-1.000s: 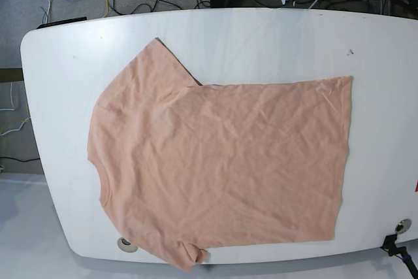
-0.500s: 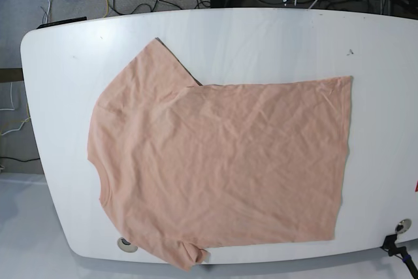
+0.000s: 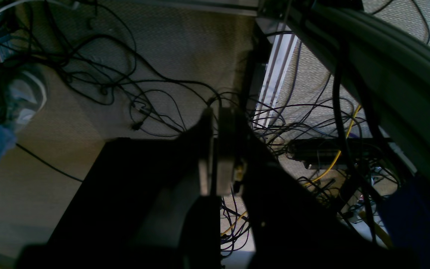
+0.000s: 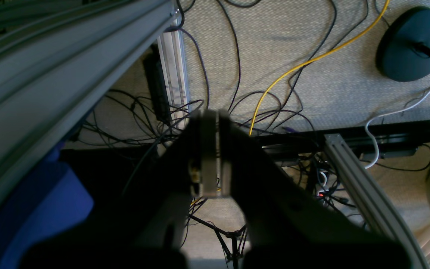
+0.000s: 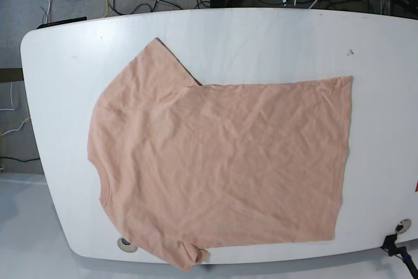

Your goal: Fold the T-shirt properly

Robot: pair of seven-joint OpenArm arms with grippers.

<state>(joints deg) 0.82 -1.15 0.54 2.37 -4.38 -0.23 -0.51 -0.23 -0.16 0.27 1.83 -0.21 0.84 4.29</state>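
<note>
Lying flat on the white bench (image 5: 274,31), the T-shirt (image 5: 222,168) is unfolded; beyond the bench's far edge, left hand (image 3: 217,149) and right hand (image 4: 210,153) hang shut

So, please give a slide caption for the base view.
Peach T-shirt lying flat and unfolded on the white table, before folding.

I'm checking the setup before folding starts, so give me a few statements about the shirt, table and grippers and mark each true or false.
1. The T-shirt lies spread flat on the white table. True.
2. The shirt's collar end points to the base view's right. False: it is on the left, the hem on the right.
3. The left gripper grips the shirt. False: it is shut over the cabled floor, off the table.
4. The right gripper is shut. True.
</note>
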